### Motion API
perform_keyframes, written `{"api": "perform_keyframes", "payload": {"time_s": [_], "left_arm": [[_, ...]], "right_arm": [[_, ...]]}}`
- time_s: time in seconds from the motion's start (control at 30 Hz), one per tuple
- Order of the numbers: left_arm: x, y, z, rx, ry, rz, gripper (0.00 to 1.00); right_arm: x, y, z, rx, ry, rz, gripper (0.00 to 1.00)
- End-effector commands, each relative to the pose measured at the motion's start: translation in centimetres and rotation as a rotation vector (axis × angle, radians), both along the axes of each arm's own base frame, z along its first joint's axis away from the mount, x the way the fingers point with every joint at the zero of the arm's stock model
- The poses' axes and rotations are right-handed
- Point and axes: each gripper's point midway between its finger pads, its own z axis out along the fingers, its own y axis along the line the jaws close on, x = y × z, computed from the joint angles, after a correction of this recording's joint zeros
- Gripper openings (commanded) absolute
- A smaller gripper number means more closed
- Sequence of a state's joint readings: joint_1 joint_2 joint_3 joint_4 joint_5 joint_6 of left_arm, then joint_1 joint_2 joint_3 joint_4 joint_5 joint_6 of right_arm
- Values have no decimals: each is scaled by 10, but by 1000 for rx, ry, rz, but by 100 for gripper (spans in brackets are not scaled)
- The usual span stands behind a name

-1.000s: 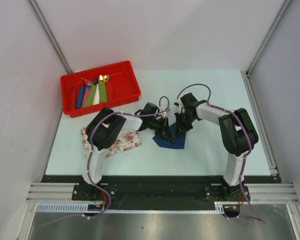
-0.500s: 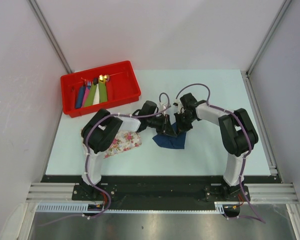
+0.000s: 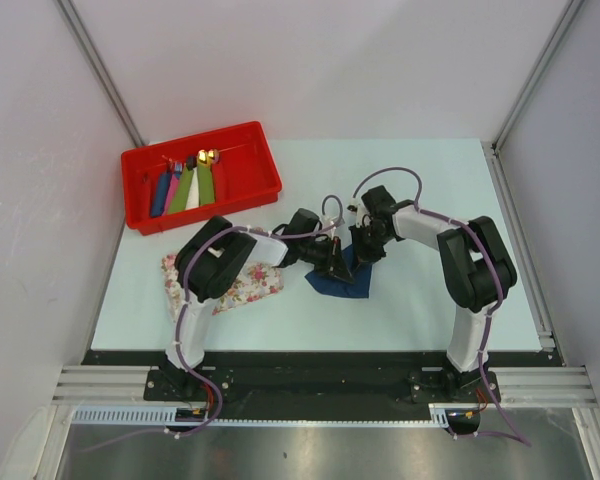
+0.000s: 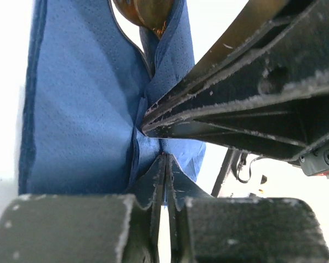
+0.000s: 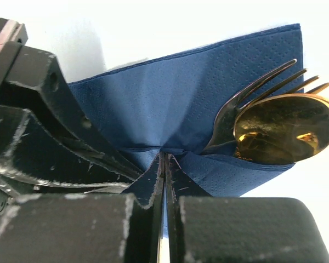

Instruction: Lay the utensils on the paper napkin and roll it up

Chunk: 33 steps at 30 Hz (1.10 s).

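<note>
The navy paper napkin (image 3: 342, 279) lies mid-table, partly folded over the utensils. In the right wrist view the napkin (image 5: 153, 104) wraps the gold spoon (image 5: 285, 129) and the fork (image 5: 252, 98), whose heads stick out at the right. My right gripper (image 5: 164, 156) is shut, pinching a fold of the napkin. My left gripper (image 4: 165, 156) is shut on another fold of the napkin (image 4: 82, 109), with the spoon bowl (image 4: 142, 11) at the top edge. Both grippers meet over the napkin in the top view, left gripper (image 3: 332, 262), right gripper (image 3: 363, 250).
A red bin (image 3: 200, 175) at the back left holds several coloured napkin rolls (image 3: 185, 187) with gold tips. A pink-flowered cloth (image 3: 242, 283) lies left of the napkin, under the left arm. The right arm's fingers (image 4: 252, 98) cross close in front of the left wrist camera.
The left arm's elbow shifted slightly back toward the right over the flowered cloth. Both grippers stay pinched on the napkin, which has barely moved.
</note>
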<state>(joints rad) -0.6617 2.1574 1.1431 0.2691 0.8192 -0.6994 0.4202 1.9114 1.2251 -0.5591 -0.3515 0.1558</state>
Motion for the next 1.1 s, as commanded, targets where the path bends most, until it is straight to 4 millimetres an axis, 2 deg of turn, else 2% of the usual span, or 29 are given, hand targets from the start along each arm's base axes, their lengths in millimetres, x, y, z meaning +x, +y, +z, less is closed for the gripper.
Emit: {"api": "perform_keyframes", "payload": {"time_s": [0.0, 0.1, 0.2, 0.33, 0.5, 0.77, 0.87, 0.93, 0.97, 1.0, 1.07], "left_arm": [[0, 9, -41, 141, 29, 32, 4], [1, 16, -48, 172, 22, 40, 2], [0, 17, -48, 176, 18, 39, 2], [5, 14, -44, 173, -4, 37, 2], [7, 13, -39, 167, -19, 34, 2], [9, 11, -33, 158, -32, 38, 2], [11, 10, -25, 138, -51, 39, 5], [15, 10, -2, 77, -90, 51, 17], [17, 12, 6, 61, -109, 60, 27], [20, 19, 21, 42, -131, 79, 32], [23, 30, 32, 33, -143, 101, 48]], "right_arm": [[-1, -8, -7, -19, 3, 8, 5], [4, -2, 18, 60, -19, -15, 15], [8, 1, 44, 107, -56, -21, 18], [5, 4, 56, 130, -65, -20, 18], [1, 3, 40, 103, -39, -17, 17], [-11, -7, -12, -1, 17, -2, 13], [-14, -11, -23, -31, 22, 10, 11], [-15, -14, -31, -46, 39, 16, 10], [-15, -15, -32, -48, 38, 16, 10], [-15, -17, -34, -54, 42, 17, 9], [-15, -18, -35, -55, 43, 16, 8]]}}
